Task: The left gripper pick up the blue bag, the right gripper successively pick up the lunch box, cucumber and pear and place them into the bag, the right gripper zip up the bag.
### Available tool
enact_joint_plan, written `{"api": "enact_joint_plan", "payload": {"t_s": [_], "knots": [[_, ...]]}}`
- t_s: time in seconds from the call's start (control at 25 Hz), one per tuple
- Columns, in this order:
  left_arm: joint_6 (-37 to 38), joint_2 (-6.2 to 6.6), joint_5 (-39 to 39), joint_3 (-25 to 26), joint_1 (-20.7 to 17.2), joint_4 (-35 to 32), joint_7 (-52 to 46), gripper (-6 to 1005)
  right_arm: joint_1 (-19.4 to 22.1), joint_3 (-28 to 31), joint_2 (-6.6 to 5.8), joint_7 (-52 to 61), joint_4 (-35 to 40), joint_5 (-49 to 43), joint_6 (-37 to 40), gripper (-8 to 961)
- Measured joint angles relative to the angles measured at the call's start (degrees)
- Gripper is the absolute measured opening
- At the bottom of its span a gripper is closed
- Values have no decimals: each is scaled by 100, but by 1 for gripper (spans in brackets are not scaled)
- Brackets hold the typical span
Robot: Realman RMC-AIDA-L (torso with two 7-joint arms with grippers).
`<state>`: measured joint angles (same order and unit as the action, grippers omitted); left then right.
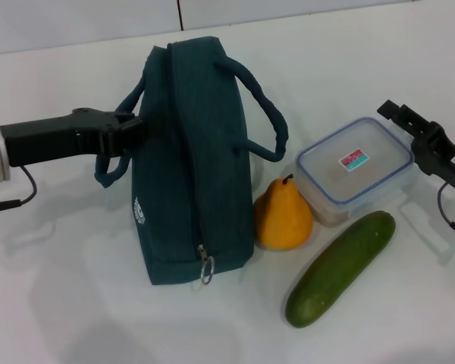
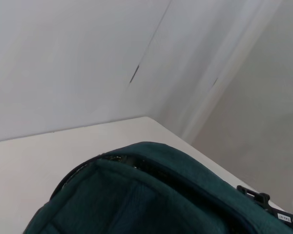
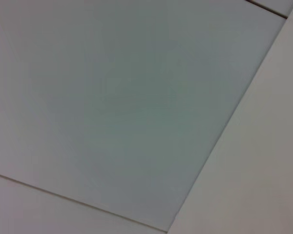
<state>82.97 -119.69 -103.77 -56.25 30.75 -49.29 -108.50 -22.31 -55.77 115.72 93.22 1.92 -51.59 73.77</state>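
The blue bag [image 1: 197,174] stands on the white table with its zip on top and the ring pull [image 1: 205,267] at the near end. My left gripper [image 1: 133,130] reaches in from the left and is shut on the bag's side fabric. The left wrist view shows the bag's [image 2: 151,195] top fabric close up. To the bag's right sit the pear [image 1: 283,216], the lunch box [image 1: 356,171] behind it, and the cucumber [image 1: 341,267] lying in front. My right gripper [image 1: 394,114] hovers at the right edge, just beyond the lunch box, touching nothing.
The white table [image 1: 76,303] runs back to a pale wall. The bag's second handle [image 1: 262,114] arches out toward the lunch box. A cable [image 1: 23,199] hangs under the left arm. The right wrist view shows only plain pale panels.
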Motion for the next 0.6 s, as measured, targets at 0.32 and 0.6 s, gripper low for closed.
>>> {"api": "enact_joint_plan", "payload": {"t_s": [0.32,0.6], "knots": [[0,7,-20,0,10,23,13,47,-44,-161,-15,73,35,1,12,592],[0,7,-8,0,10,60,14,47,-32,-205,-15,74,37,0,35,572]]}}
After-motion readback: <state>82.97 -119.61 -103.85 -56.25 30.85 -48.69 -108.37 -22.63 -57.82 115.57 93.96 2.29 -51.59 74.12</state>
